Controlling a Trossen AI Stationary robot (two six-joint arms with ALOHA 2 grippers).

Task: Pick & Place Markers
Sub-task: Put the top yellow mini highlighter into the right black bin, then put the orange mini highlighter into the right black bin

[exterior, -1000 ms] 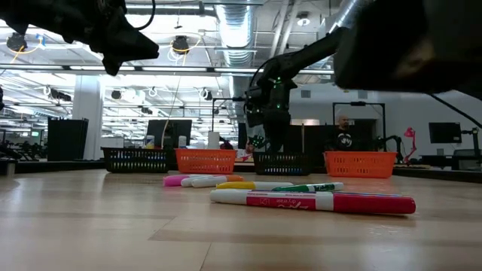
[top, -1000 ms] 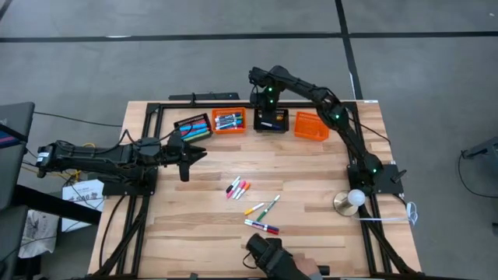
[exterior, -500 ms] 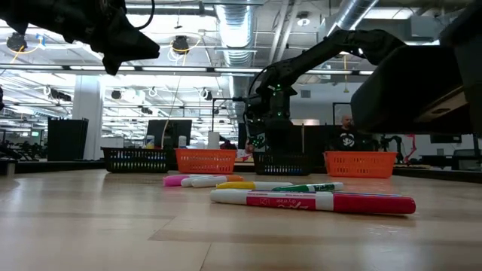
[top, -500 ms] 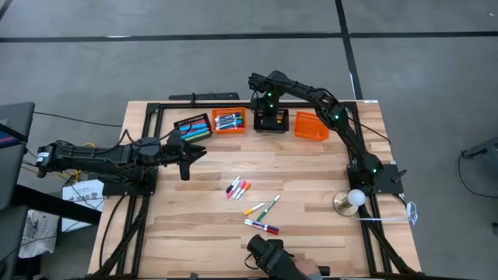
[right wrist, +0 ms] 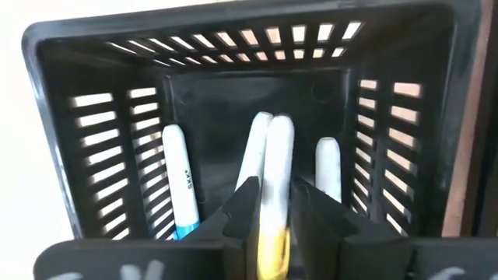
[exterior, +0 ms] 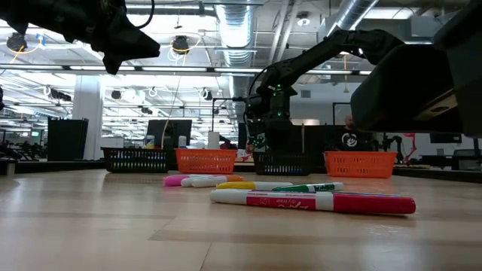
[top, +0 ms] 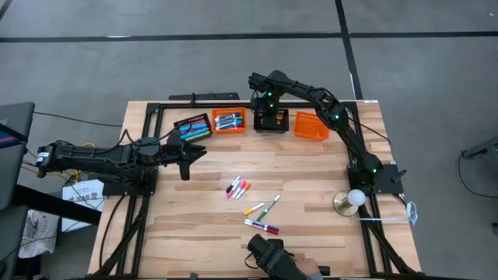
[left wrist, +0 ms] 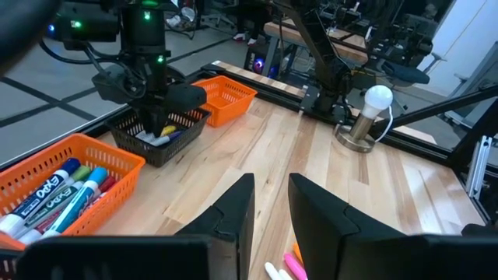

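Markers [right wrist: 179, 194] in black basket [right wrist: 117, 132], right pincer [right wrist: 268, 214] open around one

My notes, all placed off the lamp [top: 355, 199] at the table [top: 311, 233] edge: white globe on a round metal base. Four baskets in a row across the table from it: nearest an orange basket [top: 310, 125], then black [top: 271, 121], orange [top: 229, 121], black [top: 193, 127]. Papers [top: 84, 192] lie past the opposite table edge.
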